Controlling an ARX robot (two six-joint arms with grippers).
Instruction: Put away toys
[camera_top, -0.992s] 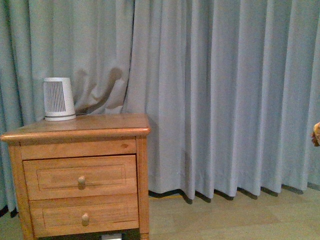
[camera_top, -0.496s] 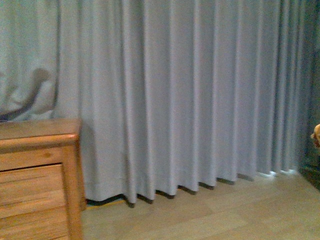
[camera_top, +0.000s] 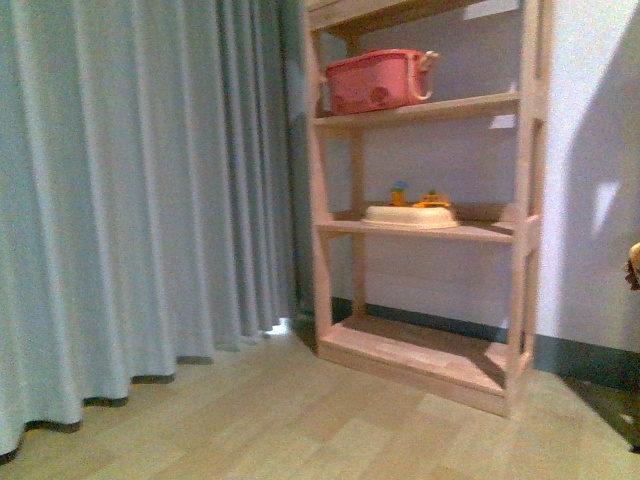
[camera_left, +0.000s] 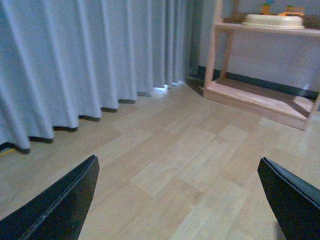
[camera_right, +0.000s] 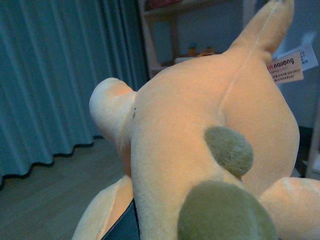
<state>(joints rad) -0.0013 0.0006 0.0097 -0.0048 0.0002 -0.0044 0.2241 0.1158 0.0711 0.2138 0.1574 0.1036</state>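
The plush toy (camera_right: 200, 115), orange-yellow with dull green spots and a pointed ear, fills the right wrist view, a paper tag hanging near the ear. My right gripper (camera_right: 175, 225) is shut on it; only one dark finger (camera_right: 124, 226) shows under the plush. In the front view a sliver of the plush toy (camera_top: 633, 265) peeks in at the right edge. My left gripper (camera_left: 177, 200) is open above bare wooden floor, nothing between its black fingers (camera_left: 60, 200).
A wooden shelf unit (camera_top: 522, 230) stands ahead on the right against a white wall. It carries a pink basket (camera_top: 378, 80) on an upper shelf and a cream tray (camera_top: 410, 214) with small toys on the middle one. Grey curtain (camera_top: 130, 200) hangs left.
The front view has swung to the right: the nightstand and most of the curtain have left the picture and the shelf unit has come in. The plush sliver stays at the right edge.
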